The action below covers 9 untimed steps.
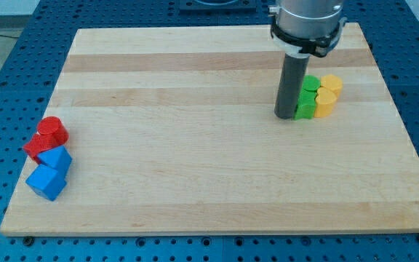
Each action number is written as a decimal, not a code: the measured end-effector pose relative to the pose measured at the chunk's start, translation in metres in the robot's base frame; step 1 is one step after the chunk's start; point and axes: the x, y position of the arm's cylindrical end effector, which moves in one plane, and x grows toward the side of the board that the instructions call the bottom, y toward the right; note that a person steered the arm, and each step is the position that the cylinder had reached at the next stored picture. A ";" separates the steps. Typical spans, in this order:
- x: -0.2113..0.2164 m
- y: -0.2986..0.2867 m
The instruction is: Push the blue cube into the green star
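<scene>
Two blue blocks sit at the view's lower left: a blue cube point(46, 183) nearest the board's corner and a second blue block point(54, 159) just above it, touching. Green blocks point(308, 99) are stacked at the view's upper right; the star shape cannot be made out, as the rod partly hides them. My tip point(285, 116) rests on the board right against the left side of the green blocks, far from the blue blocks.
Two red blocks point(49, 135) sit just above the blue ones near the board's left edge. Yellow blocks point(329, 93) touch the right side of the green ones. The wooden board point(195, 160) lies on a blue perforated table.
</scene>
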 end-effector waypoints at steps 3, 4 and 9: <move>0.012 -0.003; 0.075 -0.048; 0.183 -0.387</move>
